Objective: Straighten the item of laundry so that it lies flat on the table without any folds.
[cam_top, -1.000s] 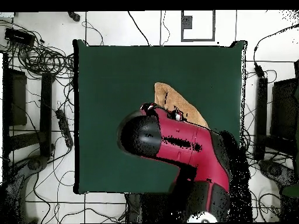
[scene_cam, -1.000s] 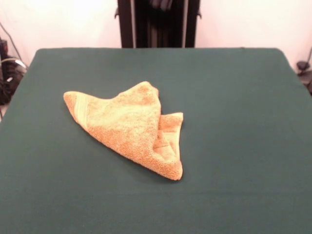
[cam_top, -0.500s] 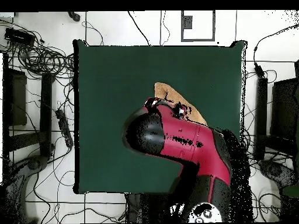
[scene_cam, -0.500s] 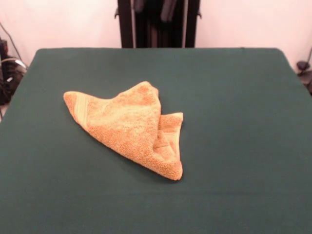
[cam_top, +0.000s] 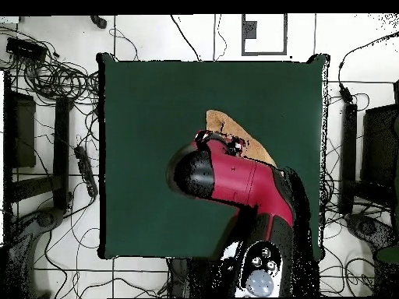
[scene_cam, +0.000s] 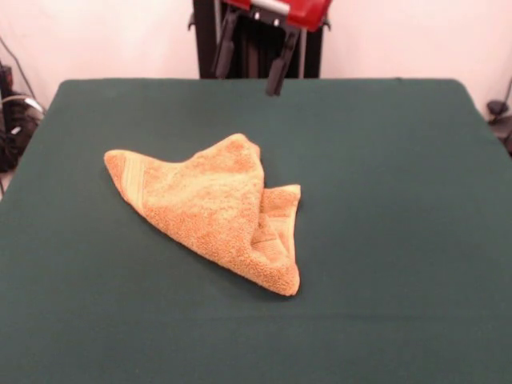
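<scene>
The item of laundry (scene_cam: pixel 210 210), an orange-tan terry towel, lies crumpled in a rough triangle on the dark green table (scene_cam: pixel 384 200), left of its middle. One corner is folded over, showing a woven band at the towel's right side. My gripper (scene_cam: pixel 246 83) hangs high over the table's middle, above the towel and clear of it. Its two black fingers (scene_cam: pixel 278 72) are spread, open, with nothing between them. In the overhead view the red arm (cam_top: pixel 241 183) covers most of the towel (cam_top: pixel 224 127); only one end shows on the table (cam_top: pixel 156 117).
Cables and black equipment (cam_top: pixel 47 78) lie on the floor around the table in the overhead view. A dark device (scene_cam: pixel 12 120) sits off the table's left edge in the front view.
The gripper has come down into the front view at the top; only dark tips showed before. In the overhead view the arm has shifted slightly. The towel has not moved.
</scene>
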Controlling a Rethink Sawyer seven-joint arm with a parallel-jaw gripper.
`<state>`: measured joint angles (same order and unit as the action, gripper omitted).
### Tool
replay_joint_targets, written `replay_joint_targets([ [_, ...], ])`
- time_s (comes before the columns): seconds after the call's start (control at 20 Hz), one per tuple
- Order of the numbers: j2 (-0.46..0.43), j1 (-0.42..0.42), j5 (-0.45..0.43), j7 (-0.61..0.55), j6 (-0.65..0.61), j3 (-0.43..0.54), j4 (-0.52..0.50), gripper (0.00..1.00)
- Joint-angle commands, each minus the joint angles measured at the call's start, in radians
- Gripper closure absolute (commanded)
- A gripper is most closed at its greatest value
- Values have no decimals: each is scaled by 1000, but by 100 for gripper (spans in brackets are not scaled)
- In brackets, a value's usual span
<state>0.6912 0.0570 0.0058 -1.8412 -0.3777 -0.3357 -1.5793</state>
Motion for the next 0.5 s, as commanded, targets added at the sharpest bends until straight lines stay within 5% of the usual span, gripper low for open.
replay_joint_targets([
  [0.05,-92,20,34,-209,44,92,-78,0],
  [0.5,-131,17,18,-197,105,84,-80,0],
])
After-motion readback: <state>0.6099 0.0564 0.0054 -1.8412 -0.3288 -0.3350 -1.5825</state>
